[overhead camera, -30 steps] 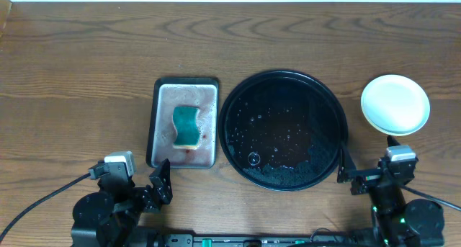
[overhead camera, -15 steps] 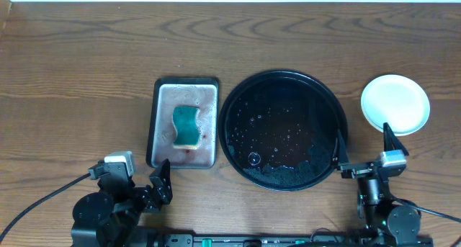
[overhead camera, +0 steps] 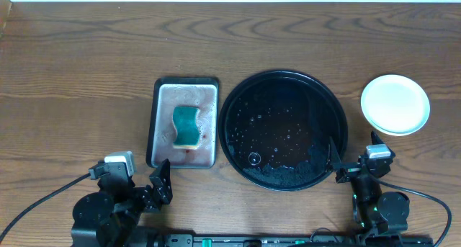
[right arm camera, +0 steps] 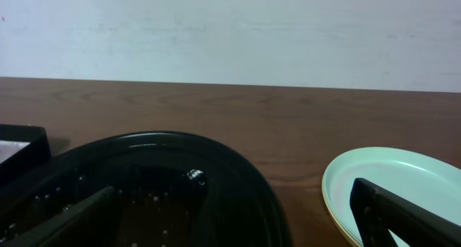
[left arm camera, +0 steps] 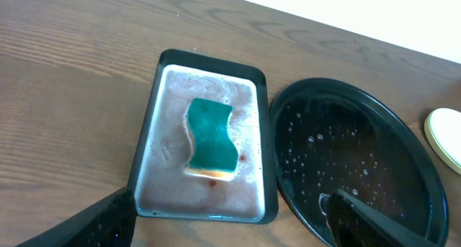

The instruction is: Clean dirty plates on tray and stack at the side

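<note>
The plates (overhead camera: 395, 104) sit stacked at the right side of the table, a pale mint-white one on top with a yellow rim showing under it in the right wrist view (right arm camera: 403, 186). The black tray (overhead camera: 282, 129) is wet with droplets and holds no plate; it also shows in the left wrist view (left arm camera: 360, 160) and the right wrist view (right arm camera: 144, 182). My left gripper (overhead camera: 160, 183) is open and empty near the front edge, below the metal tray. My right gripper (overhead camera: 353, 160) is open and empty, low at the front right between the black tray and the plates.
A rectangular silver-grey metal tray (overhead camera: 184, 122) stands left of the black tray, with a green sponge (overhead camera: 186, 126) lying in it and red-tinged foam around it. The sponge also shows in the left wrist view (left arm camera: 211, 137).
My right arm has come down and swung a little left, away from the stacked plates. The left arm, the trays and the plates have not moved.
</note>
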